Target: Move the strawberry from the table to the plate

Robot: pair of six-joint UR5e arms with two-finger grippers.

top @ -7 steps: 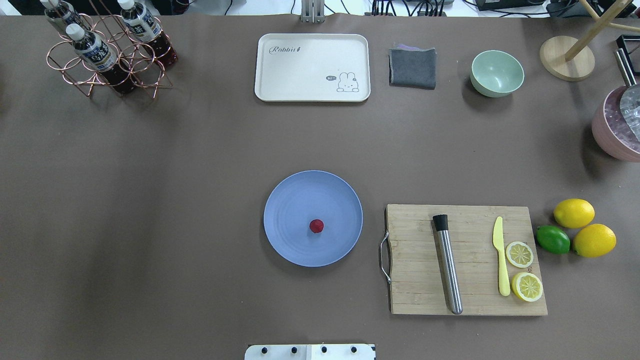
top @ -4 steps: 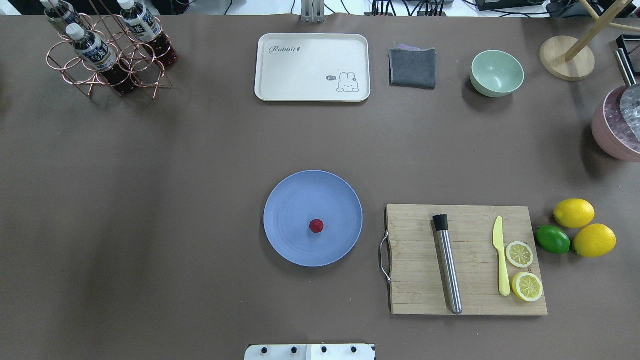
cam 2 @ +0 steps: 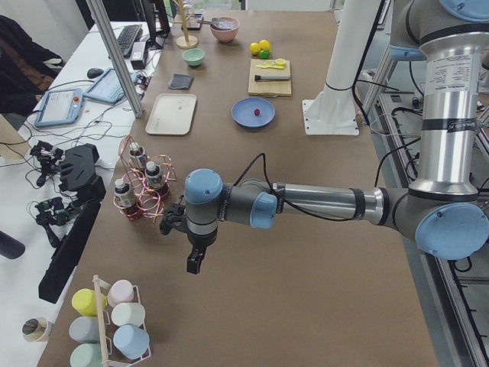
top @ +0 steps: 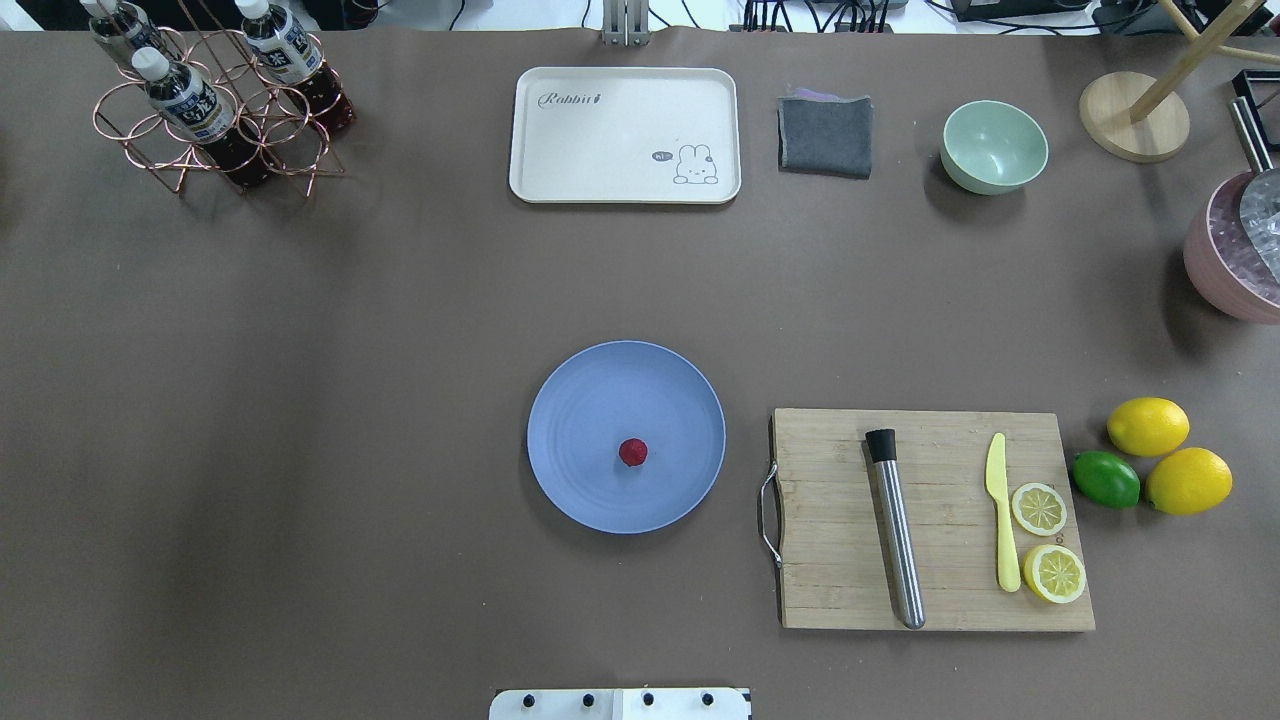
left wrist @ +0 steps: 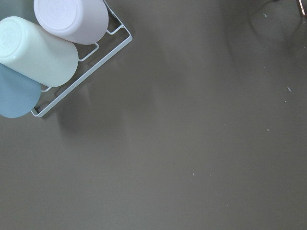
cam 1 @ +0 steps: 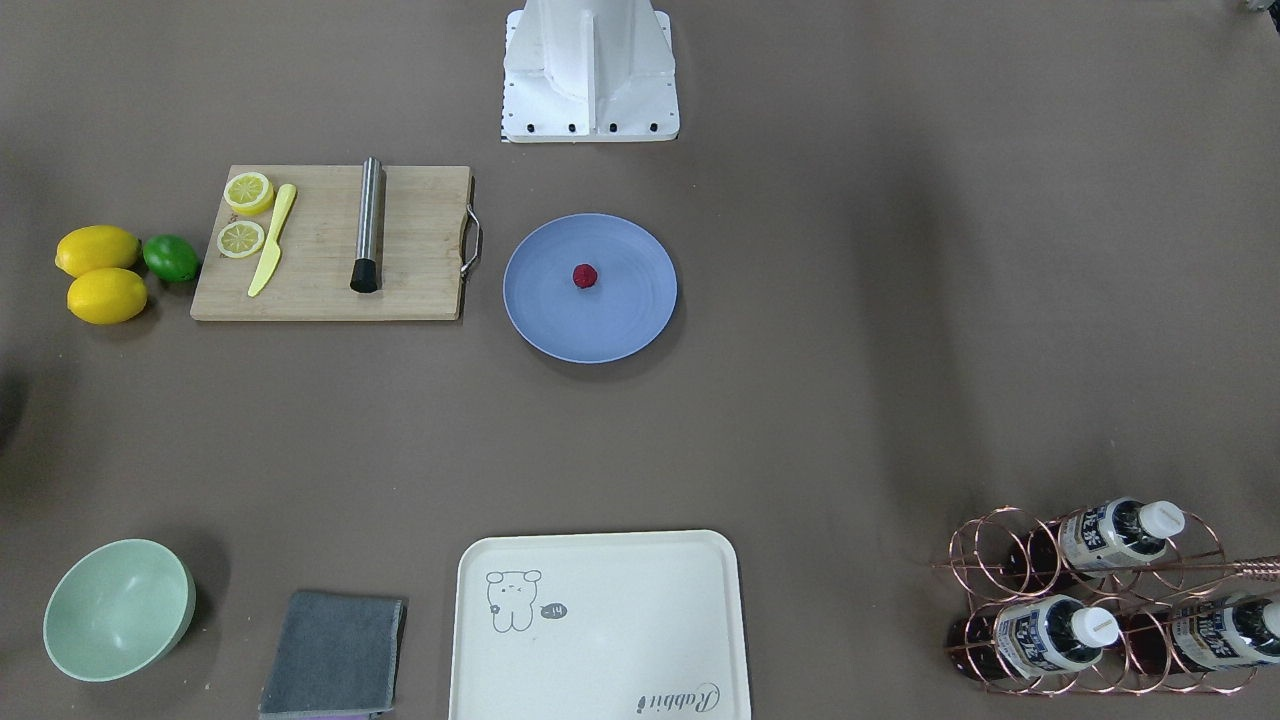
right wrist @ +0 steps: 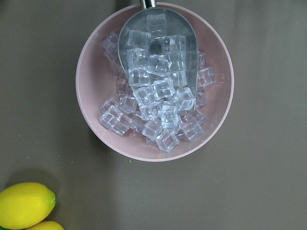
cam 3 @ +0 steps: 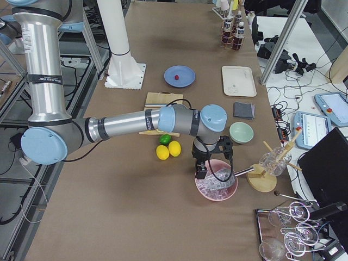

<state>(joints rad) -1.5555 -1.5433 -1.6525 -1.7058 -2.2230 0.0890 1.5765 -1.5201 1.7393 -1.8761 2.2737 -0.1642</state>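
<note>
The small dark-red strawberry (top: 632, 452) (cam 1: 585, 276) lies on the round blue plate (top: 580, 400) (cam 1: 620, 330), a little off its centre, on the grey-brown table (top: 350, 400). Neither gripper shows in the overhead or front-facing views. In the exterior left view, my left gripper (cam 2: 195, 264) hangs far from the plate (cam 2: 244, 118), near the cup rack end of the table. My right gripper (cam 3: 200, 173) hovers over the pink ice bowl (cam 3: 216, 187), also far from the plate (cam 3: 185, 73). Both grippers are open.
A wooden cutting board (top: 940, 600) with a steel muddler, yellow knife and lemon slices lies right of the plate; lemons (top: 1148, 426) and a lime lie beyond it. Cream tray (top: 625, 135), grey cloth, green bowl (top: 994, 146) and bottle rack (top: 215, 110) line the far edge.
</note>
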